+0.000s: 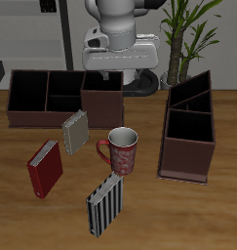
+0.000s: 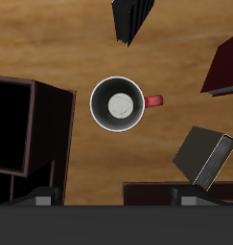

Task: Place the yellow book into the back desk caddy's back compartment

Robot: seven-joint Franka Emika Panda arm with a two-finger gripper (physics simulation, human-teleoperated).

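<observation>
The yellow book (image 1: 75,131) stands tilted on the table just in front of the back desk caddy (image 1: 20,115); it also shows in the wrist view (image 2: 206,156). The caddy is a long, low, dark brown box whose middle holds a pair of small cells; the back compartment (image 1: 64,83) is the farther one and looks empty. A corner of the caddy shows in the wrist view (image 2: 32,124). My gripper (image 1: 114,76) hangs high above the table over the red mug (image 2: 118,103), apart from the book. Its fingertips (image 2: 46,199) stand wide apart, open and empty.
The red mug (image 1: 121,149) stands mid-table beside the yellow book. A red book (image 1: 46,168) and a black-and-white striped book (image 1: 104,203) stand nearer the front edge. A narrower dark brown caddy with sloping sides (image 1: 188,156) stands at the right side. A plant (image 1: 188,29) stands behind it.
</observation>
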